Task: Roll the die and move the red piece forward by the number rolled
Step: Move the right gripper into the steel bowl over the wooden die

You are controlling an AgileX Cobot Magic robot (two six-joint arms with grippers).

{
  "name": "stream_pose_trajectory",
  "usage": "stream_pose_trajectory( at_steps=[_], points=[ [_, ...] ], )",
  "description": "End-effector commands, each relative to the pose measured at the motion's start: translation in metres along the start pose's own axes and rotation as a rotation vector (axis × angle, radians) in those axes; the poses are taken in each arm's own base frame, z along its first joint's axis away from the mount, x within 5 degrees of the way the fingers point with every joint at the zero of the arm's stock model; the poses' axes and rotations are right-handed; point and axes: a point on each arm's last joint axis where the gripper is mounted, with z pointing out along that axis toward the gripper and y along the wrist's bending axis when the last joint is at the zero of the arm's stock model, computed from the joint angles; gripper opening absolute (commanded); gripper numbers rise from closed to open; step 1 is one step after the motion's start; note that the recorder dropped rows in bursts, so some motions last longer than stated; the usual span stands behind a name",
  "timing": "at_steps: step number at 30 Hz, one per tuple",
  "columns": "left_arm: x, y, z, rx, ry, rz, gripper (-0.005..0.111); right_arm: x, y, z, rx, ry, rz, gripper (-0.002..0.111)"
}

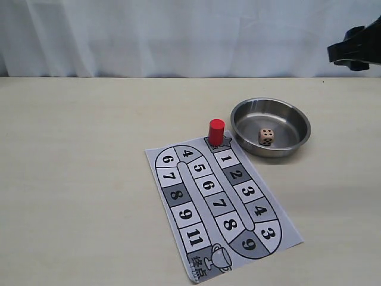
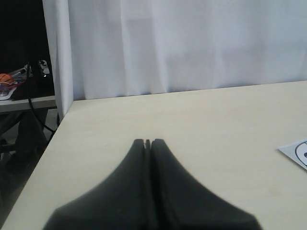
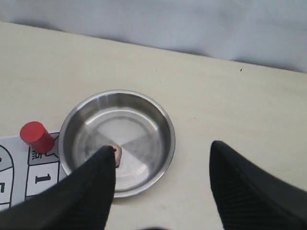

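Note:
The pale tan die (image 1: 266, 137) lies inside the steel bowl (image 1: 245, 125), a face with several dark pips toward the camera. The red piece (image 1: 216, 131) stands upright on the start square at the top of the paper game board (image 1: 220, 205), just left of the bowl. In the right wrist view my right gripper (image 3: 163, 151) hangs open high above the bowl (image 3: 158, 120); one finger (image 3: 98, 187) hides most of the die (image 3: 116, 155), and the red piece (image 3: 36, 136) shows beside the bowl. My left gripper (image 2: 148, 142) is shut on nothing, over bare table.
A white curtain backs the table. The right arm (image 1: 356, 47) shows at the exterior view's upper right corner. In the left wrist view the table's side edge (image 2: 45, 148) drops off, with cables and clutter beyond; a corner of the board (image 2: 295, 152) peeks in.

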Motion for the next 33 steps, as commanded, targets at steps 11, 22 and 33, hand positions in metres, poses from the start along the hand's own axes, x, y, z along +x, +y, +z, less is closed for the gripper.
stream_pose_trajectory(
  at_steps=[11, 22, 33],
  points=[
    [0.0, 0.0, 0.0, 0.001, -0.009, -0.014, 0.0, -0.004, 0.003, 0.123, -0.081, 0.25, 0.023, 0.056],
    [0.0, 0.0, 0.0, 0.001, -0.009, -0.014, 0.0, 0.01, 0.008, 0.163, -0.115, 0.25, 0.006, 0.056],
    [0.0, 0.0, 0.0, 0.001, -0.009, -0.014, 0.0, 0.029, 0.013, 0.199, -0.145, 0.33, 0.048, 0.056]
  ],
)
